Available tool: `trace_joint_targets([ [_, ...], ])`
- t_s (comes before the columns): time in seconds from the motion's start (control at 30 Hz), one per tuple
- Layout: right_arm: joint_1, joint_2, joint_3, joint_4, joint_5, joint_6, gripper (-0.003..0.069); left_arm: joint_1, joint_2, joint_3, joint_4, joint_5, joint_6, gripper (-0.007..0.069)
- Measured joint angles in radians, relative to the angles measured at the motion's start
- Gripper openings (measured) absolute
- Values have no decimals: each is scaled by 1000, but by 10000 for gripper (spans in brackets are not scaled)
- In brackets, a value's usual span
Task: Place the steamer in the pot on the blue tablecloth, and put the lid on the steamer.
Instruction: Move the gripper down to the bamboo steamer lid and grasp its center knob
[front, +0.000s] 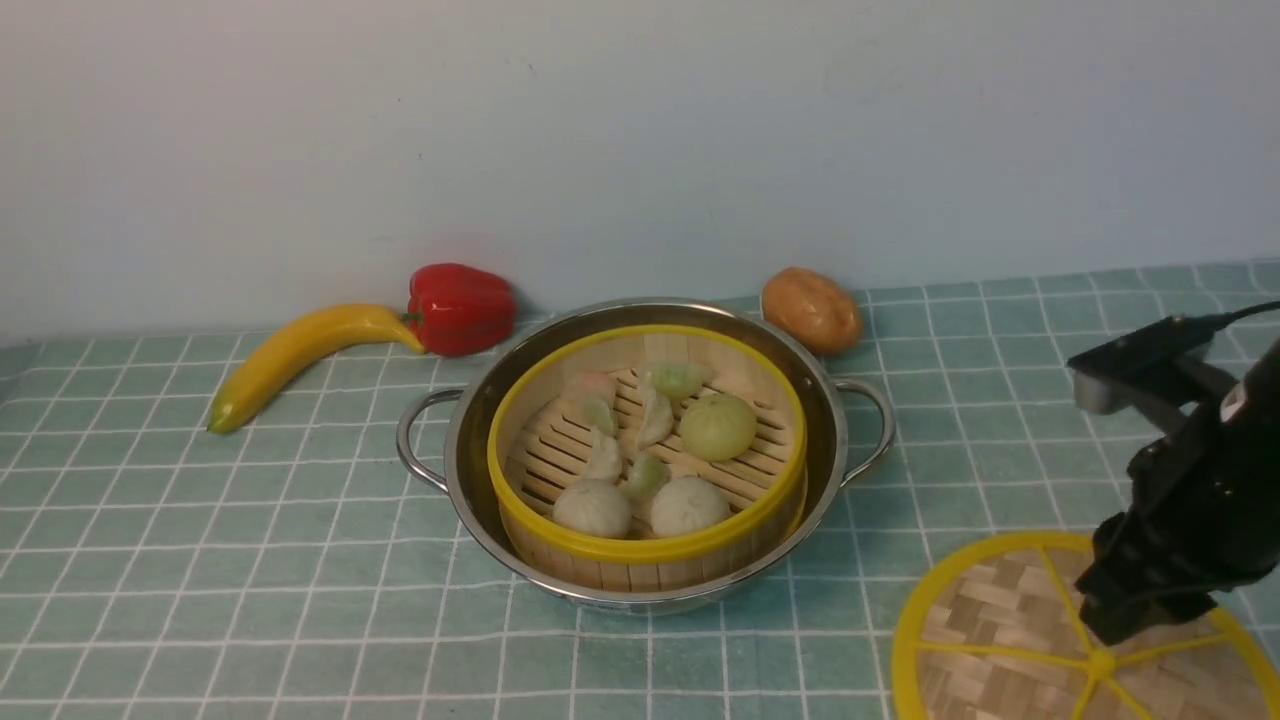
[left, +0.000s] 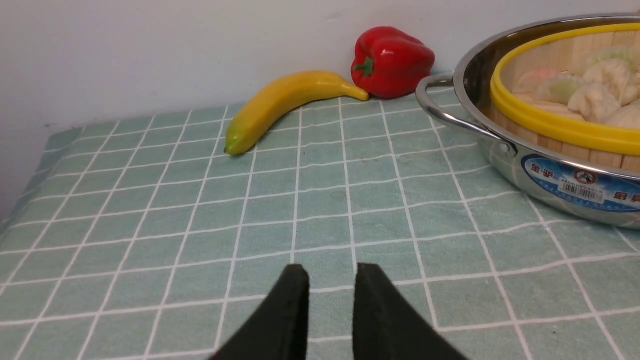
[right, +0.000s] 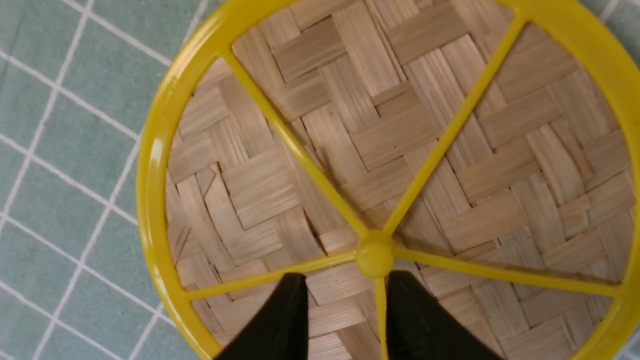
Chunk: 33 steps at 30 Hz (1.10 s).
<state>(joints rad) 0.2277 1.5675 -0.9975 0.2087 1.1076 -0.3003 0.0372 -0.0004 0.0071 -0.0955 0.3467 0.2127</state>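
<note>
The steamer (front: 640, 550), with its dumplings, sits inside the pot (front: 825, 410) on the blue tablecloth (front: 250, 560). Both also show in the left wrist view: the steamer (left: 550, 127) and the pot (left: 550, 185). The lid (front: 1000, 640) lies flat on the cloth at the front right, apart from the pot. My right gripper (front: 1105, 635) hangs just over the lid (right: 400, 125). Its jaws are open and still above the lid (right: 375, 260), holding nothing (right: 345, 277). My left gripper (left: 327, 270) is held well above table height, pointing nearly level, jaws a narrow gap apart and empty.
A banana (front: 300, 355) and a red pepper (front: 460, 308) lie behind the pot to the left, against the wall. A brown potato-like thing (front: 812, 310) lies behind it to the right. The lid reaches the front view's bottom edge.
</note>
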Motion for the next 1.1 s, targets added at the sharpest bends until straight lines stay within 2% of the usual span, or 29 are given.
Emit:
trace_joint_targets([
  [0.3, 34, 60, 0, -96, -27, 65, 240, 0, 0, 0, 0, 0, 0, 149],
  [0.67, 34, 167, -1, -92, -25, 78, 240, 0, 0, 0, 0, 0, 0, 160],
  [0.73, 34, 176, -5, -92, -18, 93, 219, 0, 0, 0, 0, 0, 0, 169],
  [0.8, 34, 176, -9, -91, -12, 102, 144, 0, 0, 0, 0, 0, 0, 170],
  [0.97, 35, 157, -6, -96, -18, 125, 148, 0, 0, 0, 0, 0, 0, 177],
  [1.1, 35, 71, -1, -152, -28, 236, 148, 0, 0, 0, 0, 0, 0, 181],
])
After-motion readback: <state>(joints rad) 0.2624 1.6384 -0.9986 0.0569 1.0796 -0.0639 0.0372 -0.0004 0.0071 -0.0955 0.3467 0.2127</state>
